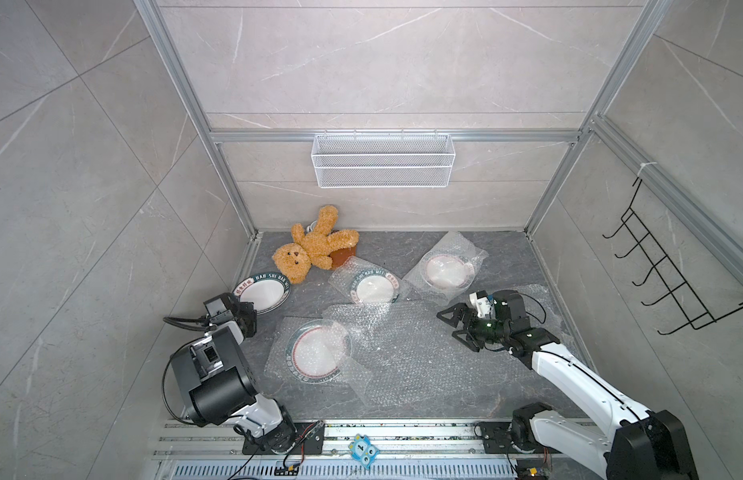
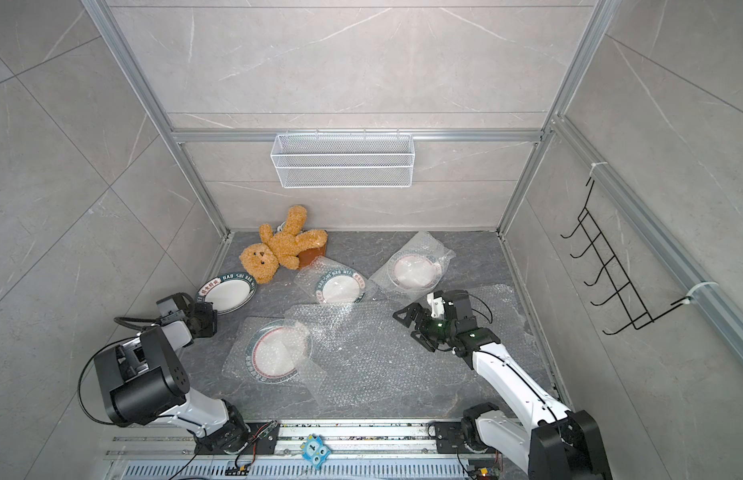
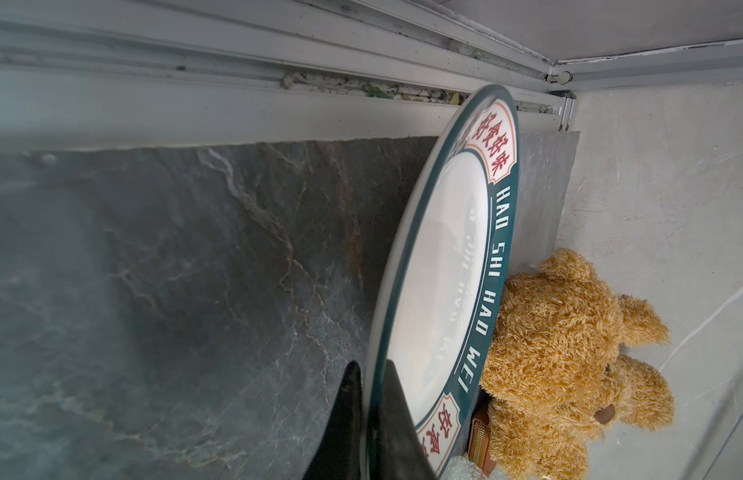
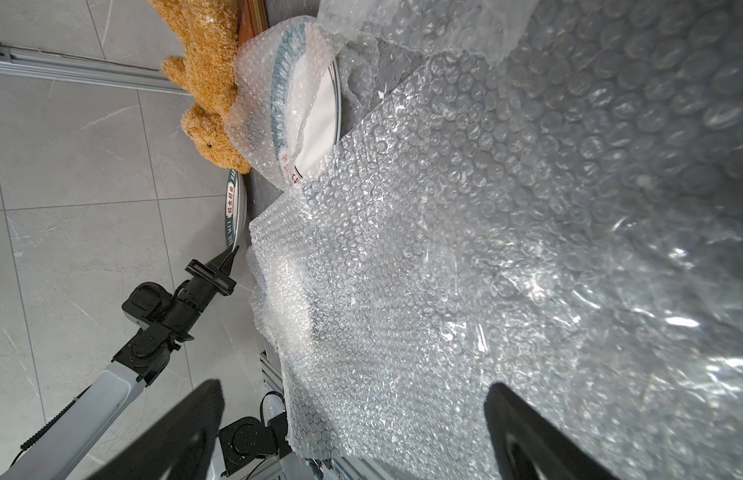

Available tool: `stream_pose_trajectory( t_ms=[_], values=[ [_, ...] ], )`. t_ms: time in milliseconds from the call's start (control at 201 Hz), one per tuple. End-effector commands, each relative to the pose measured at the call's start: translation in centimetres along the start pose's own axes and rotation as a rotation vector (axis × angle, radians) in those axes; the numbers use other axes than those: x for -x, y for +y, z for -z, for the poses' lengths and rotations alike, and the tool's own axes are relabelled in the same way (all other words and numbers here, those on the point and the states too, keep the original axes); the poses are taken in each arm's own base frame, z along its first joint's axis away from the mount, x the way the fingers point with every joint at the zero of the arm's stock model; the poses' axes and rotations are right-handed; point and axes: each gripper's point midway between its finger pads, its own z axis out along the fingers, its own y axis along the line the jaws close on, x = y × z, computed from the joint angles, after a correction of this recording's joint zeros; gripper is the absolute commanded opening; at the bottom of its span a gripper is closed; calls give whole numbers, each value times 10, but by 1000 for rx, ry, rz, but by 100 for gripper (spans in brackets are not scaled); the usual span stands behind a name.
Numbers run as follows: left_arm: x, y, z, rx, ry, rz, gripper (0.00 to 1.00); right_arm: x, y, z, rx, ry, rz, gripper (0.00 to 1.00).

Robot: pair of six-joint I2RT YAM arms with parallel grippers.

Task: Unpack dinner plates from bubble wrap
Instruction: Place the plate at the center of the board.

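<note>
A bare dinner plate, white with a dark green lettered rim, is at the far left beside the teddy bear's head. My left gripper is shut on its near rim. Three more plates lie inside bubble wrap pouches: a near one, a middle one and a far right one. An empty bubble wrap sheet covers the middle of the floor. My right gripper hangs open over its right part, holding nothing.
A tan teddy bear lies at the back left on a brown slab. A white wire basket hangs on the back wall and a black hook rack on the right wall. Aluminium frame rails border the dark floor.
</note>
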Motion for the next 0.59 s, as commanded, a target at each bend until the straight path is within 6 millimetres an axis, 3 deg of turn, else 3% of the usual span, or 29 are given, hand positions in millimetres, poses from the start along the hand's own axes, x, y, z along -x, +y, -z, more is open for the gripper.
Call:
stream_pose_trajectory(
  t_ms=[0, 85, 254, 444, 588],
  values=[
    [13, -3, -2, 26, -46, -22, 0, -3, -5, -2, -11, 4, -11, 100],
    [13, -2, -4, 40, -40, -31, 3, -4, -7, -3, -15, 6, -15, 100],
    [12, 2, -8, 57, -33, -25, 18, -2, -7, -6, -11, 7, -23, 100],
    [13, 5, -9, 76, -31, -24, 24, -3, -8, -7, -13, 13, -24, 100],
    [13, 1, -3, 74, -26, -25, 42, -4, -11, -5, -35, 12, -12, 100]
  ],
)
